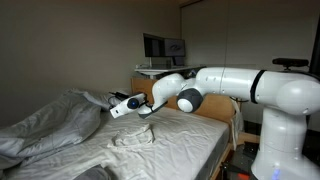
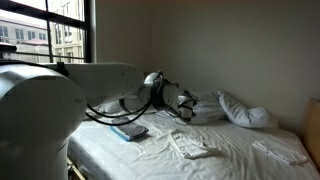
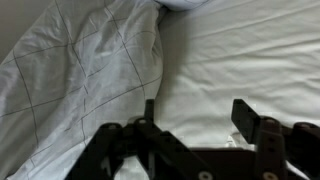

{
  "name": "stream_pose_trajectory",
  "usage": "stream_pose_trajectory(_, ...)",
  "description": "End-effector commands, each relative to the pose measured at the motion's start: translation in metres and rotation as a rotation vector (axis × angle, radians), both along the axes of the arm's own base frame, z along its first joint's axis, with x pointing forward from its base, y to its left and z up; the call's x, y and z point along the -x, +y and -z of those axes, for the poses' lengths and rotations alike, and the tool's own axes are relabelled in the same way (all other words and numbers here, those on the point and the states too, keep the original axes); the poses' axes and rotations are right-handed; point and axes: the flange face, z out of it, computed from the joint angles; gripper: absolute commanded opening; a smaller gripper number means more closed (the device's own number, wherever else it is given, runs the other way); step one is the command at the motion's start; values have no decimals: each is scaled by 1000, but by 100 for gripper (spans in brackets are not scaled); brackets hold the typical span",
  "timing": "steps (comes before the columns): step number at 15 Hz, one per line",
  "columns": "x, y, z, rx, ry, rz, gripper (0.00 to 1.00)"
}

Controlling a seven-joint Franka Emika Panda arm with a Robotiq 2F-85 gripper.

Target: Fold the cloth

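white thin wrinkled fabric, the cloth (image 1: 135, 137), is laid out on the wooden bed (image 1: 234, 128), bunched up below the hand (image 3: 195, 115). the hand is opened wide and nothing is gripped. the puffy grey quilted duvet (image 3: 80, 70) just beside could be pinched with it, and the fold dragged crooked. no container is seen.

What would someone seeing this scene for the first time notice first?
The big white robot arm stretches across the mattress, its gripper open over the wrinkled white cloth lying there. A puffy grey duvet lies heaped at one end, and a bright window sits behind the arm.
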Motion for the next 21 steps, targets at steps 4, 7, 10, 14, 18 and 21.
stream_pose_trajectory(4,15,-7,27,-92,107,-42,100)
stream_pose_trajectory(7,37,-10,53,-200,196,-100,100)
stream_pose_trajectory(10,63,-12,81,-279,294,-148,100)
stream_pose_trajectory(14,83,-21,97,-311,410,-124,100)
stream_pose_trajectory(18,91,-41,72,-318,469,-64,100)
stream_pose_trajectory(21,98,-46,49,-301,539,-42,100)
